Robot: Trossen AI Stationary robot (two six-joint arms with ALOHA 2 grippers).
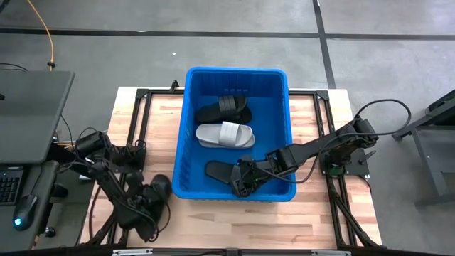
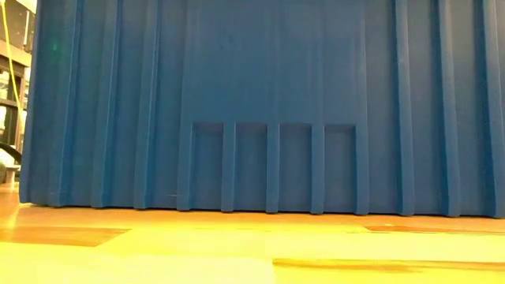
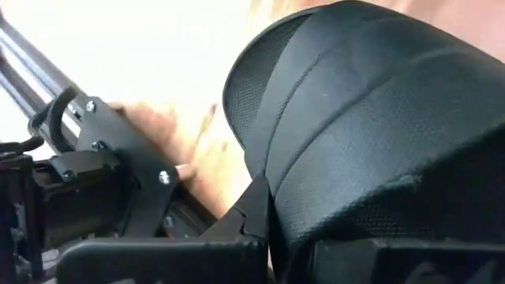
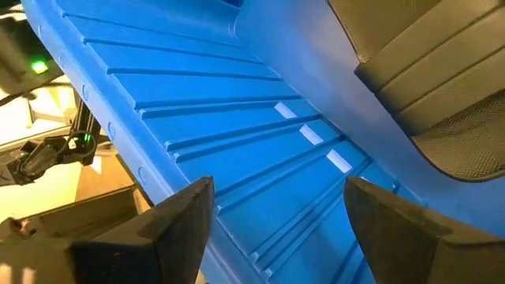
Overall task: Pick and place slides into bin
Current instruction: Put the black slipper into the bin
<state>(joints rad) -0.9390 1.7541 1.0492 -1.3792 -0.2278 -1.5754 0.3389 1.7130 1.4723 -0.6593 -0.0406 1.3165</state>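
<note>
The blue bin [image 1: 186, 128] stands mid-table and fills the low view [image 2: 260, 102]. In it lie a pair of black slides [image 1: 225, 109] at the far end, a pair of light grey slides [image 1: 225, 134] in the middle and another black slide [image 1: 217, 171] at the near end. My right gripper [image 1: 240, 179] reaches into the bin from the right, beside that near slide. It is open and empty [image 4: 276, 189], with the slide [image 4: 442, 95] just off one finger. My left gripper [image 1: 151, 203] is at the table's near left, shut on a further black slide [image 1: 161, 188]. My left gripper has the black slide, whose ribbed strap [image 3: 371, 118] fills its wrist view right up to the gripper body. The slide itself hides the fingertips, so I cannot tell which part they are on. The fingers come low from the table's near-left side.
The bin's near wall [image 4: 237, 118] runs close past my right fingers. The table's black frame rails [image 1: 138, 121] edge the wood on the left and right. A grey desk with a keyboard [image 1: 28, 121] stands beyond the left edge.
</note>
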